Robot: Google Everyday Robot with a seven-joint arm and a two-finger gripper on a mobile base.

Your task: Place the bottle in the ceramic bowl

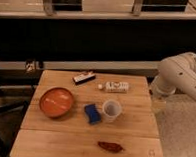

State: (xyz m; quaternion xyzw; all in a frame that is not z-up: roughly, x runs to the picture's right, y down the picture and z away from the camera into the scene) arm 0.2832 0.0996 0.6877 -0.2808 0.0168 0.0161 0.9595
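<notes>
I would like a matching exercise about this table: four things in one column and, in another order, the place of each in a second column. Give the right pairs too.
Things
1. bottle
2. ceramic bowl
3. cup
4. dark flat box

Places
A. upright, just right of the blue sponge
B. on the left part of the table
C. lying on its side, behind the cup
D. farthest back, left of the bottle

Pairs: 1-C, 2-B, 3-A, 4-D

The end effector hangs beside the table's right edge, away from all four.
</notes>
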